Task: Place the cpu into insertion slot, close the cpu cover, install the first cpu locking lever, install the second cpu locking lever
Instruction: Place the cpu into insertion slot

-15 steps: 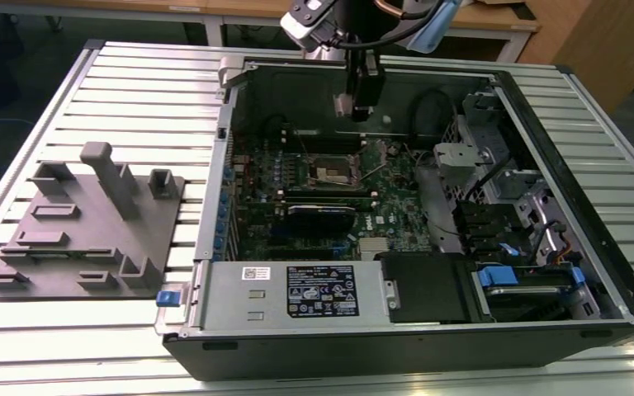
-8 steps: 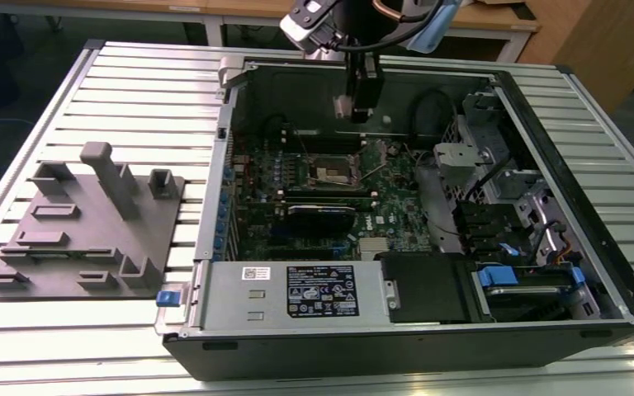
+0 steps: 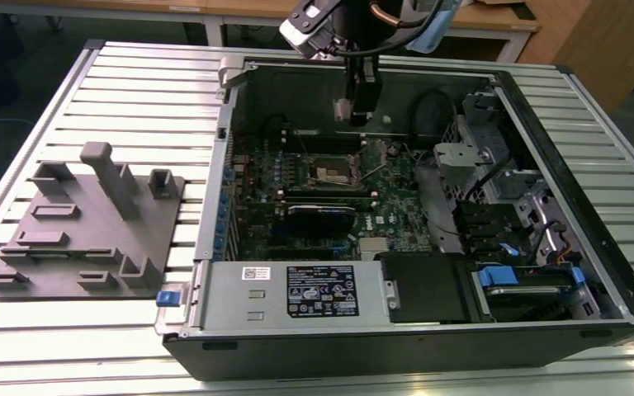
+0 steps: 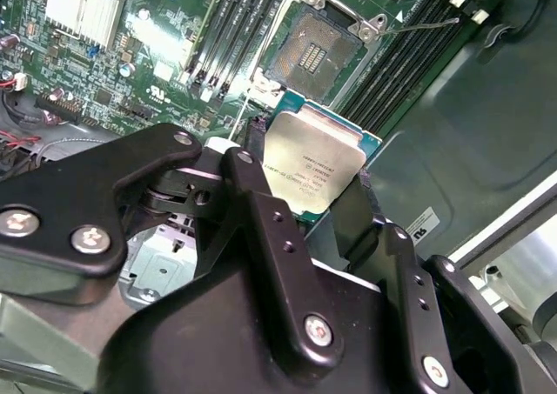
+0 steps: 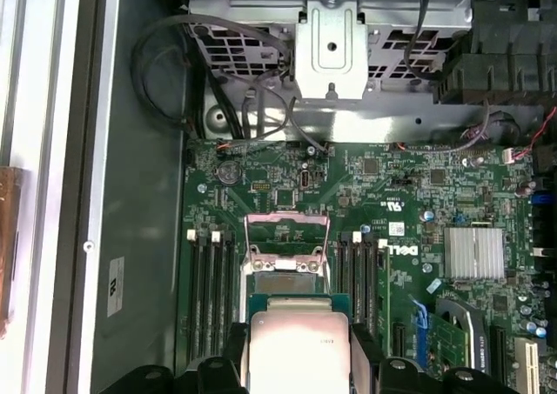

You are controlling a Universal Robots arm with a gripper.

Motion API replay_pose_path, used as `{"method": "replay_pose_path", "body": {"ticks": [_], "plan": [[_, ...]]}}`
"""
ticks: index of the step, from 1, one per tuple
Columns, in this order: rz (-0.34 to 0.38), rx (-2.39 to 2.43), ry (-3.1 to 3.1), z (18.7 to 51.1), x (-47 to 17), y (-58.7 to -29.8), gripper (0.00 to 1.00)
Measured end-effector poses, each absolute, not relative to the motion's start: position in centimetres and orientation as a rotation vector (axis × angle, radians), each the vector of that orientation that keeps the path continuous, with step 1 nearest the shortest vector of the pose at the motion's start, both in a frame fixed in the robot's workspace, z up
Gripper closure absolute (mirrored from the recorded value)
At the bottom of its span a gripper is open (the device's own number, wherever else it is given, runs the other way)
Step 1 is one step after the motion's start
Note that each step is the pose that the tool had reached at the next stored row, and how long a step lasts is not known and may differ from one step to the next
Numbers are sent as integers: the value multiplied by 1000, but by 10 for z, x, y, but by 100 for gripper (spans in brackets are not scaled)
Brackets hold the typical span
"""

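The gripper [image 4: 306, 178] has its two black fingers [image 4: 257, 194] pinched onto opposite edges of the cpu [image 4: 315, 161], whose silver top faces the camera in both wrist views. The chip hangs above the insertion slot [image 4: 318, 50], apart from it and not seated. The slot lies bare, its pale grid centre exposed. On the side of the slot away from the chip, the cpu cover [image 5: 287, 258] stands raised. Long memory slots [image 5: 209, 290] flank the slot on both sides. The power supply box [image 3: 295, 293] sits well apart from the slot, against the case [image 3: 581, 190] wall.
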State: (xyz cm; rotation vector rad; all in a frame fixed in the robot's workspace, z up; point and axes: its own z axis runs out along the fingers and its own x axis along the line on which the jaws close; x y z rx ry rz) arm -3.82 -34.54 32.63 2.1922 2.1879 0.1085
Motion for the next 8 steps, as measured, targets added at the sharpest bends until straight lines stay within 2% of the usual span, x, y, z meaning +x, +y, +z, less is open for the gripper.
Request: {"method": "replay_pose_path", "body": {"ticks": [8], "plan": [[108, 2196, 2183, 324, -38, -345, 46]]}}
